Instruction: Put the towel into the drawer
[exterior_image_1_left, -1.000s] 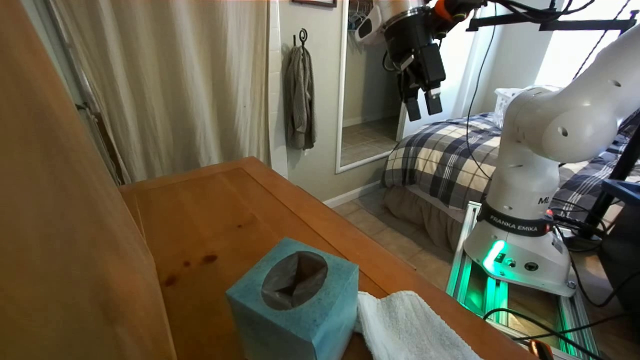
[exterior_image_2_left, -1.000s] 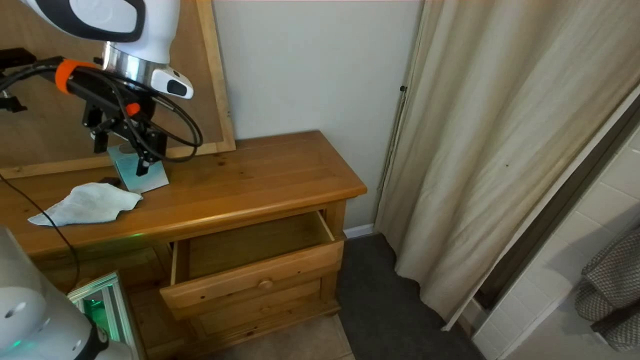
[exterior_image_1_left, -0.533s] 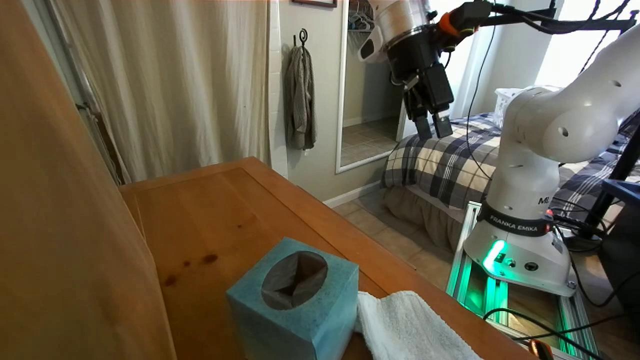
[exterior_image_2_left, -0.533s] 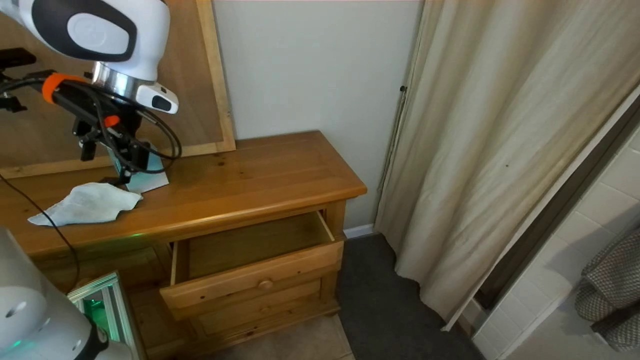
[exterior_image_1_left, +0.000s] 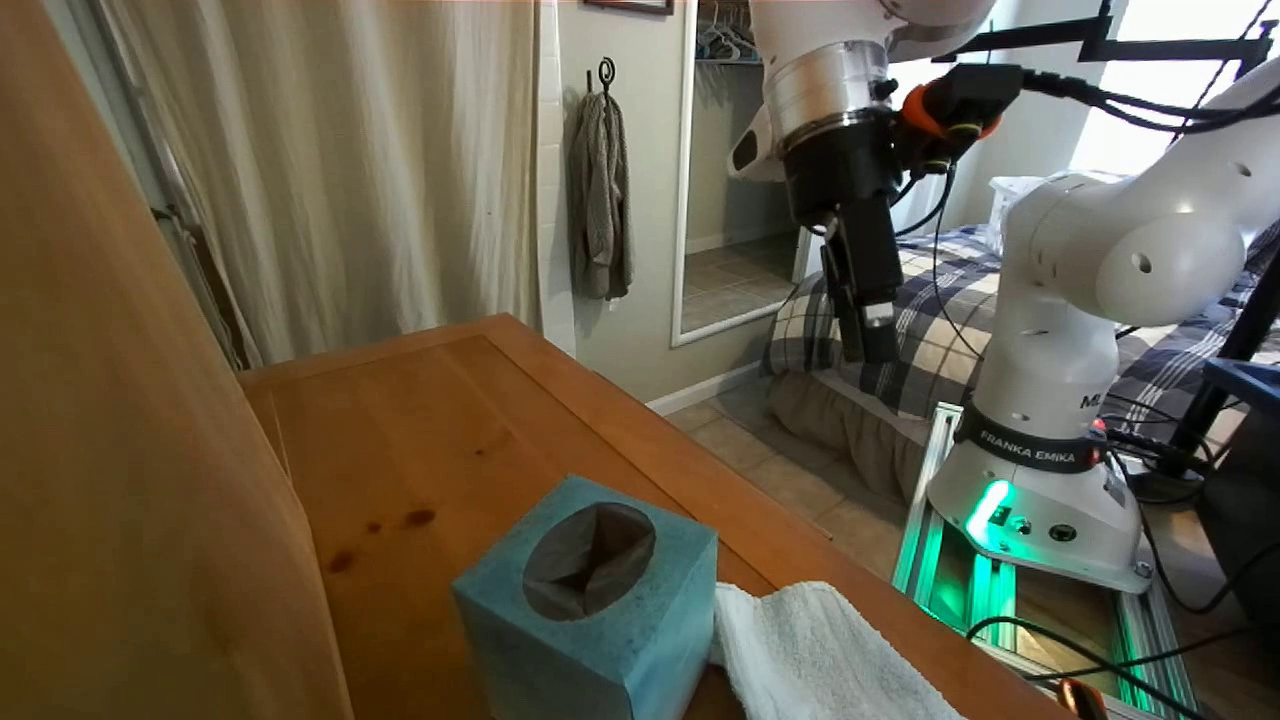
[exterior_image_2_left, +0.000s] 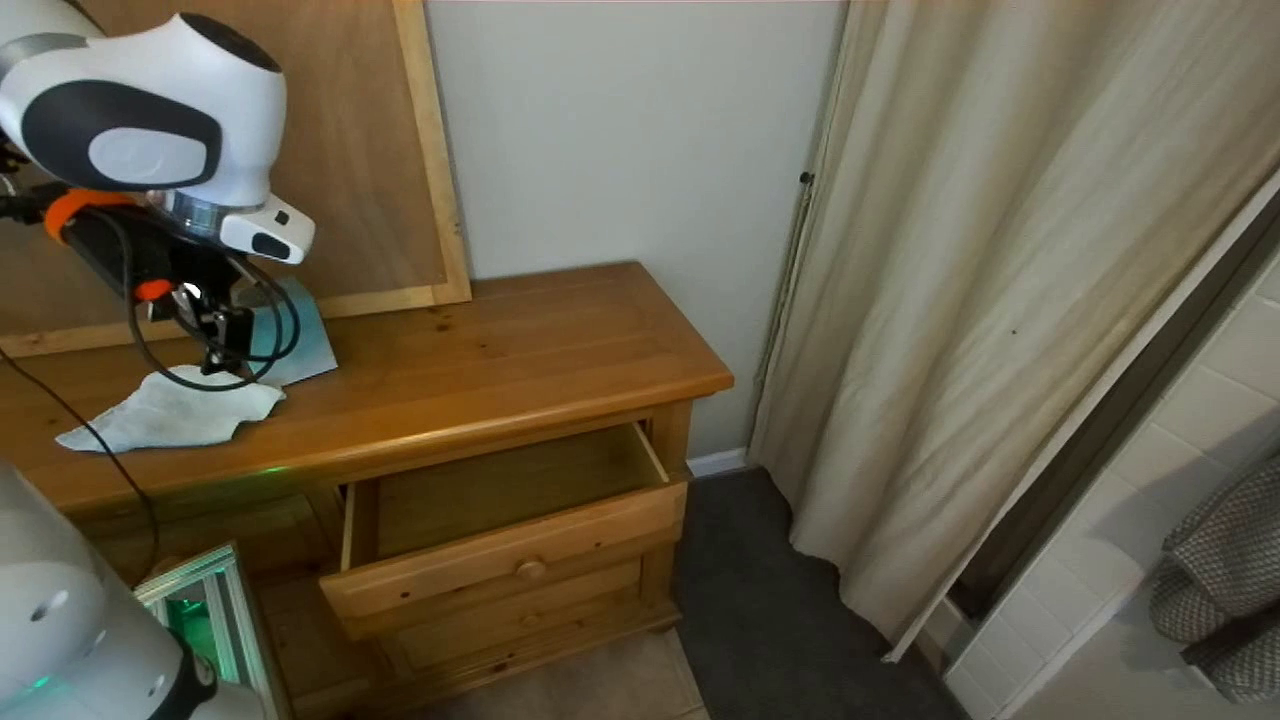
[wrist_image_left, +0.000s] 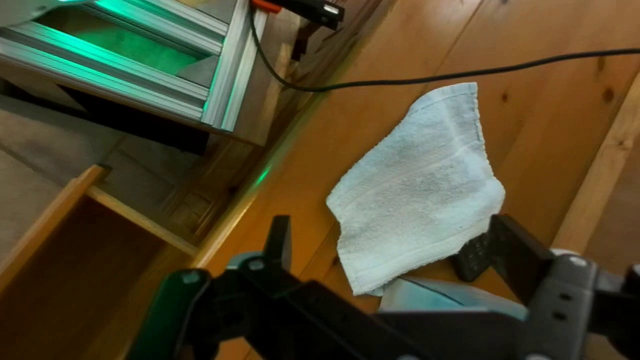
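The towel (wrist_image_left: 415, 190) is a pale, almost white cloth lying loosely spread on the wooden dresser top; in both exterior views the towel (exterior_image_1_left: 830, 660) (exterior_image_2_left: 180, 408) rests beside the teal box. My gripper (wrist_image_left: 390, 220) (exterior_image_1_left: 865, 355) hangs above the dresser, its fingers wide apart in the wrist view and holding nothing. From the wrist, the towel shows between and beyond the fingertips, apart from them. Below the dresser top, the drawer (exterior_image_2_left: 600, 535) is pulled out; its side wall (wrist_image_left: 142, 220) appears at lower left in the wrist view. Cables partly cover the gripper in an exterior view.
A teal tissue box (exterior_image_1_left: 600, 620) (exterior_image_2_left: 305, 345) stands against the towel's end. A dark object with buttons (wrist_image_left: 470, 257) lies beside the towel. One black cable (wrist_image_left: 425, 80) crosses the wrist view past the towel. Behind the dresser top leans a wooden board (exterior_image_2_left: 400, 100).
The arm has come down, bringing my gripper lower and nearer the towel, and the wrist has turned somewhat. The fingers have stayed open. Towel, box and drawer are where they were.
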